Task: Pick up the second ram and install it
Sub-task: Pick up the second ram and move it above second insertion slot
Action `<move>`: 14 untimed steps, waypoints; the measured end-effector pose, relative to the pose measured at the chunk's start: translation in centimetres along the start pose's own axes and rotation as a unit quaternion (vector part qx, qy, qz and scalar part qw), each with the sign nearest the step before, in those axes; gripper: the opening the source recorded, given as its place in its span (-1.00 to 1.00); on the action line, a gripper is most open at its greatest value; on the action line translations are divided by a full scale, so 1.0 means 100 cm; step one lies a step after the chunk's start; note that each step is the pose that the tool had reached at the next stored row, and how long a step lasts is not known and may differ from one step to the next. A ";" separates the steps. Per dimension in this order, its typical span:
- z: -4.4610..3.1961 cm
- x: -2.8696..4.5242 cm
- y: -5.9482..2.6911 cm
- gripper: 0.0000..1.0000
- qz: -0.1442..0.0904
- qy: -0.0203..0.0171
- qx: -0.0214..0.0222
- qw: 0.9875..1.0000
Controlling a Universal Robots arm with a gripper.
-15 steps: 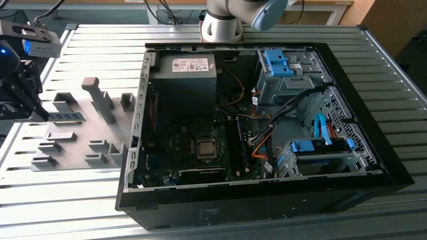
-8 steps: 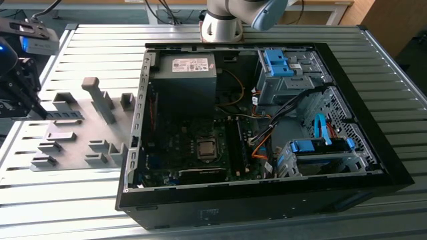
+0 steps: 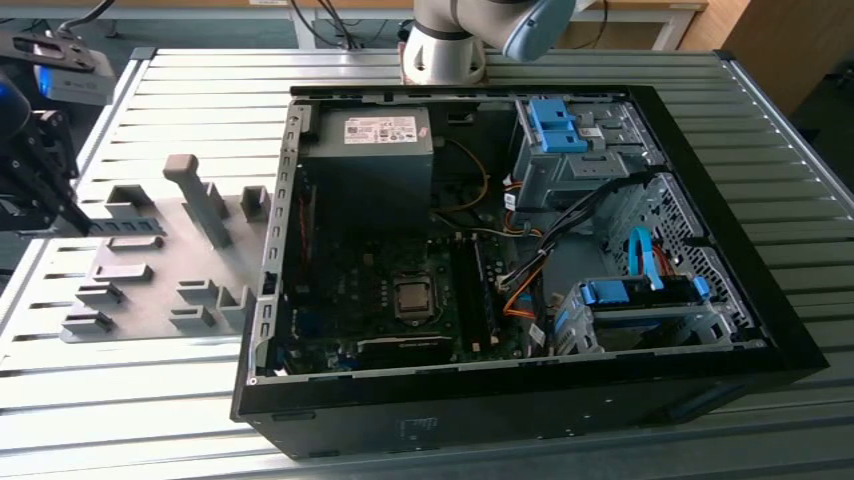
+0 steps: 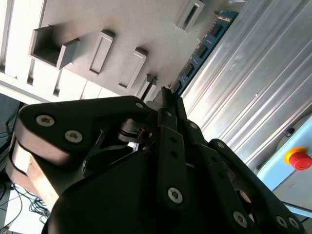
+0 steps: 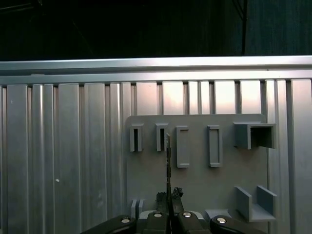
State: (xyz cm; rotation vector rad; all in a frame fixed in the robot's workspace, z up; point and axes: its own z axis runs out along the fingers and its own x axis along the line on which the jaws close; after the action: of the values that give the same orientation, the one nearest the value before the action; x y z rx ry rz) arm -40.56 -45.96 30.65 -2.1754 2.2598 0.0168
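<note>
Second wrist view looks past the black gripper [image 4: 165, 102], whose two fingers are pressed together on one end of the second ram [image 4: 201, 48]. The thin blue board with its row of black chips runs straight out from the fingertips. It passes alongside the edge of the grey holder plate [image 4: 73, 24], right where that plate meets the ribbed metal worktop [image 4: 253, 87]. A red push button [image 4: 298, 158] sits off to the side, beyond the worktop's edge. In the first wrist view the stick is seen edge-on as a narrow dark line rising from the closed fingertips. It lies in front of the plate, between two of the plate's upright slot blocks. Whether its far end touches the plate or hangs clear of it cannot be told. In the exterior view the gripper is at the view's far left, over the end of the holder plate farthest from the computer case [image 3: 534, 400]. That open case lies on its side on the worktop towards the view's right, well apart from the gripper, with its motherboard [image 3: 360, 290] exposed.
</note>
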 end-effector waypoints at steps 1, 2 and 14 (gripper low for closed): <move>-0.0006 0.0000 0.0000 -0.73 0.000 0.000 0.000 1.000; -0.0013 0.0000 0.0000 -0.73 0.000 0.000 0.000 1.000; -0.0099 -0.0001 0.0001 -0.73 0.000 0.000 0.000 1.000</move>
State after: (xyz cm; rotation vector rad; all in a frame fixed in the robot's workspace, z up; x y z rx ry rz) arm -40.56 -45.96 31.64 -2.1754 2.2598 0.0168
